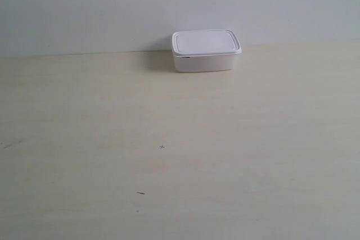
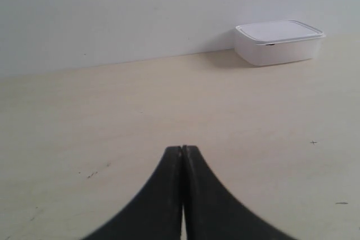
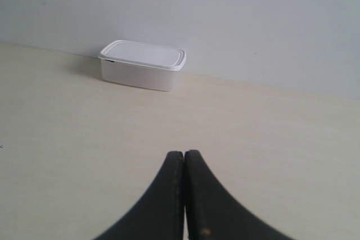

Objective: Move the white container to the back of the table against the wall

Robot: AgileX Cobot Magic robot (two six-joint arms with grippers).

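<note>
The white container (image 1: 206,51) stands with its flat lid on at the far edge of the table (image 1: 169,139), close against the wall (image 1: 112,4). It also shows far off as the white container (image 2: 278,41) in the left wrist view and the white container (image 3: 142,64) in the right wrist view. My left gripper (image 2: 182,149) is shut with nothing in it, held up over bare table and well short of the box. Shut and empty too, my right gripper (image 3: 184,153) hangs a good way from the box. Neither arm shows in the exterior view.
The table carries a few tiny dark specks (image 1: 162,147) and a short dark mark (image 1: 140,193). The wall (image 3: 253,21) runs along the whole back edge of the table (image 3: 67,139).
</note>
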